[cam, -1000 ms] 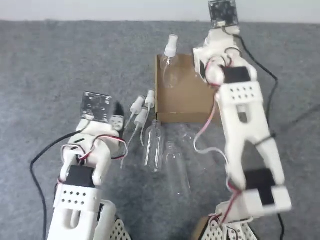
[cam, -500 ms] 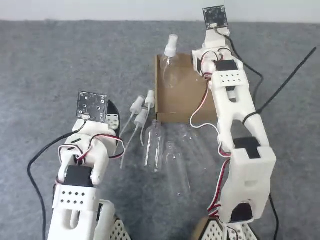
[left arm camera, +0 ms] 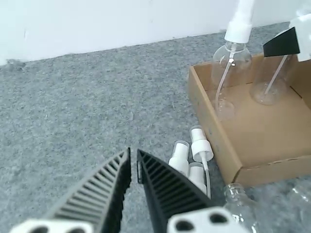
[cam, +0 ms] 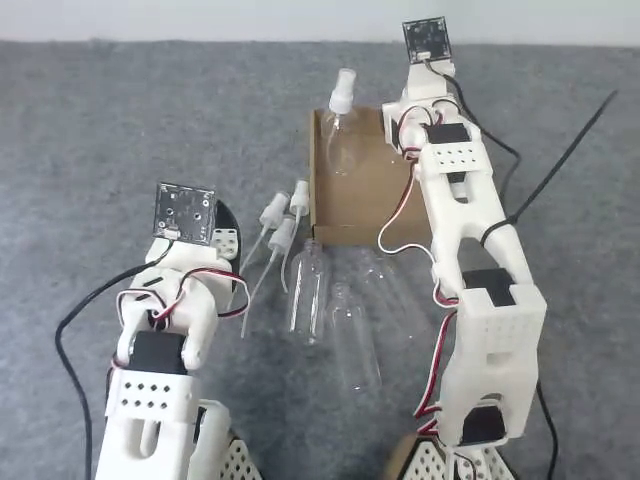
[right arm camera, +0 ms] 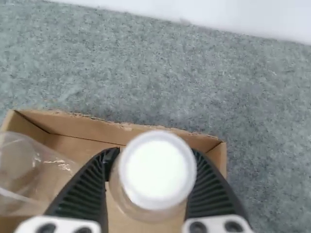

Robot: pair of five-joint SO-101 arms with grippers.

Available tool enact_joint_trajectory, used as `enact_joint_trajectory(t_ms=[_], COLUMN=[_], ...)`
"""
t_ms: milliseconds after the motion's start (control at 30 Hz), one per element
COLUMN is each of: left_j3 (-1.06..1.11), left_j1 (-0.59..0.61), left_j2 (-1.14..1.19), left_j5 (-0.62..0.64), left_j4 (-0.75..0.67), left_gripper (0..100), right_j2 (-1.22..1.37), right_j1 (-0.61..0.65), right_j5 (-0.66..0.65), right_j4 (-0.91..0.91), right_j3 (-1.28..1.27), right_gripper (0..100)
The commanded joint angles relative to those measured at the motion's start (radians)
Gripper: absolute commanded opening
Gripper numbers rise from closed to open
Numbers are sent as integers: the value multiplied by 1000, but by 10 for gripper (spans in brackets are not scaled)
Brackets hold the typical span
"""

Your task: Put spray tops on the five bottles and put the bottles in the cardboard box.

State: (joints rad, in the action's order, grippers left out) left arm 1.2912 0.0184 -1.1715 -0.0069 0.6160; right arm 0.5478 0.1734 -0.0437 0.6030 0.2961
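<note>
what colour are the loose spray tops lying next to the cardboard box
White. The spray tops show best in the left wrist view.

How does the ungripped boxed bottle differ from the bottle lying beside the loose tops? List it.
The boxed bottle wears a spray top; the lying bottle has none. The boxed bottle stands upright in the cardboard box; the lying bottle rests sideways outside it. Both are clear.

We see bright, even, diffuse light over the grey carpet (cam: 120, 120); shadows are faint and soft. The white spray top (right arm camera: 156, 170) glares almost featureless, and the wall (cam: 200, 20) at twelve o'clock looks washed out.
</note>
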Motion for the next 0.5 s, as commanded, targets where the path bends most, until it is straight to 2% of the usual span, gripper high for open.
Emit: enact_joint_trajectory(t_ms=[0, 200, 467], left_j3=[-8, -7, -7], left_j1=[3, 3, 3], left_j2=[-29, -29, -29], left_j5=[-3, -3, -3], left_j4=[-28, -28, -26], left_gripper=[12, 12, 12], right_j2=[-21, -19, -27], right_j1=[-2, -1, -1], right_j5=[-8, -9, -8], right_j4=[-10, -8, -13], right_j3=[64, 64, 66], right_gripper=[119, 250, 274])
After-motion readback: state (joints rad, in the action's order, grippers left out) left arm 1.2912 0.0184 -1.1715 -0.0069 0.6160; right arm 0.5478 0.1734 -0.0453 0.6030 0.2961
